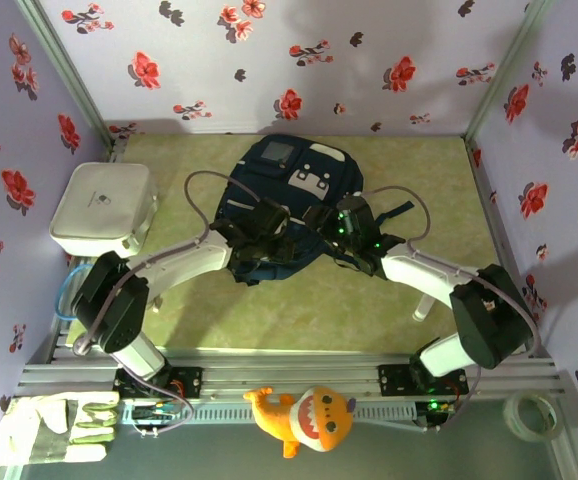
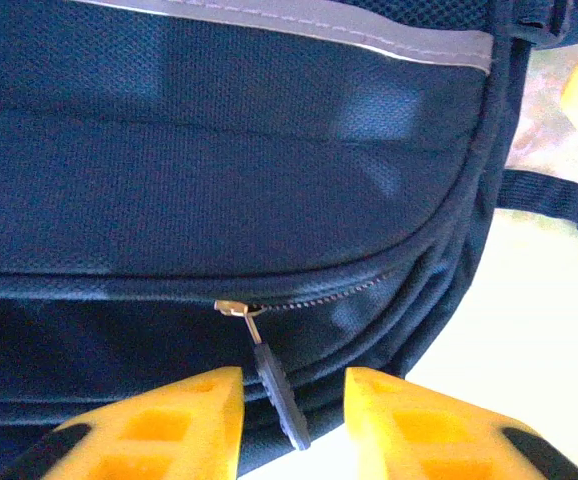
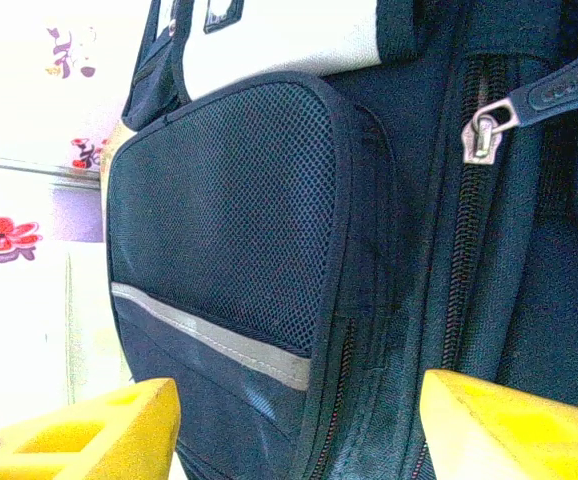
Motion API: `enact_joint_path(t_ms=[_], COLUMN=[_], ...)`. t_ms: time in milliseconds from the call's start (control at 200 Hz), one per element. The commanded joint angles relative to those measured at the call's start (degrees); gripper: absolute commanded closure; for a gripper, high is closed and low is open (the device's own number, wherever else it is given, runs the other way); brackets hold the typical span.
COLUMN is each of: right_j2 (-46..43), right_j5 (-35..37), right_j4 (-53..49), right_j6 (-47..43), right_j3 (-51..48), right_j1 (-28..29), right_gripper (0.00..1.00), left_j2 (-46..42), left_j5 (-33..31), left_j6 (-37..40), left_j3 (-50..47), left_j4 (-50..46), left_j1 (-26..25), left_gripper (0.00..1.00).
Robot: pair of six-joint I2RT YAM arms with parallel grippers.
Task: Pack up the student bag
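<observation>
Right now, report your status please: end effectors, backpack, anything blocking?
Left end effector open, straddling zipper pull. Right end effector open, facing mesh side pocket. Backpack lying on table; nothing blocking seen.

A table (image 1: 299, 310) topped with a pale green patterned mat is being used as the work surface. The student bag (image 1: 299, 205) is being carried on its far middle part, lying flat with its front upward. A white rounded box (image 1: 102, 208) is being supported at the left edge, well apart from the bag. Along the near edge the mat is being bordered by a metal rail (image 1: 289, 375). On the grey strip in front, a work glove (image 1: 54, 425), an orange plush toy (image 1: 304, 418) and a tape roll (image 1: 531, 415) are being held.
</observation>
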Motion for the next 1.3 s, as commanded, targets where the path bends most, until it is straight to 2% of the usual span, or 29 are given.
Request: enact_joint_path(t_ms=[0, 285, 475, 700, 810, 1050, 1155, 1235, 1295], right_j2=[0.7, 3.6, 6.8, 8.2, 6.2, 3.6, 4.0, 3.4, 2.0], right_j5=[-0.8, -3.9, -6.0, -4.0, -0.1, 3.3, 1.8, 0.7, 0.6], right_j4=[1.6, 3.3, 4.7, 0.6, -3.4, -12.8, -13.7, -13.3, -13.0], right_j6=[1.0, 1.6, 1.8, -0.6, -2.8, -9.9, -12.1, -12.7, -11.9], right_j3=[-0.1, 1.2, 2.7, 5.5, 5.3, 7.6, 8.6, 8.3, 7.3], right_j1=[-0.4, -0.4, -0.4, -0.5, -0.9, -5.8, -7.9, -8.3, -8.3], right_gripper=[0.35, 0.44, 0.53, 0.82, 0.90, 0.92, 0.91, 0.84, 0.73], left_j2=[1.5, 0.6, -1.8, -3.2, -5.4, -7.7, -8.0, -8.2, -8.2], left_j5=[-3.0, -3.8, -2.3, -2.5, -3.5, -3.8, -0.8, 4.1, 7.8], left_j6=[-1.0, -1.1, 0.8, 2.7, 5.6, 9.5, 10.0, 10.1, 10.2], left_j3=[2.1, 1.5, -0.2, -1.6, -3.0, -6.2, -6.7, -6.3, -5.9], left_j4=[-2.3, -2.0, -0.3, -1.1, -2.1, -2.7, -1.1, 0.5, 1.6], left_j1=[-0.2, 1.1, 1.6, 3.4, 6.1, 14.6, 16.3, 16.2, 15.6], left_gripper=[0.75, 1.00, 1.00, 1.00, 1.00, 1.00, 1.00, 1.00, 1.00])
